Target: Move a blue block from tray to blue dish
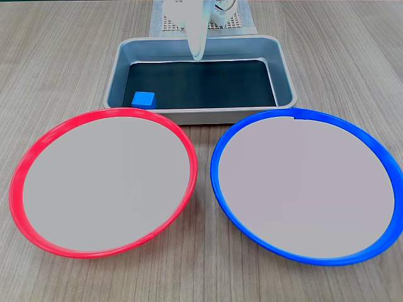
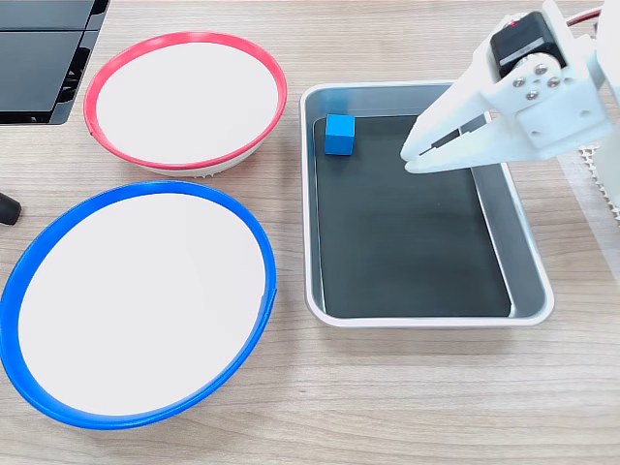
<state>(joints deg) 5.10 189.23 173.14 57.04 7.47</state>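
The blue block lies on the dark floor of the grey metal tray, in one corner: front left in a fixed view, top left in a fixed view. My white gripper hangs above the tray's middle, tips pointing down toward the floor, well to the side of the block. Its fingers lie together with nothing between them. The blue dish sits beside the tray and holds nothing.
A red-rimmed dish of the same size sits beside the blue one, also holding nothing. A white mesh mat lies under the arm's base. A black flat object occupies one table corner.
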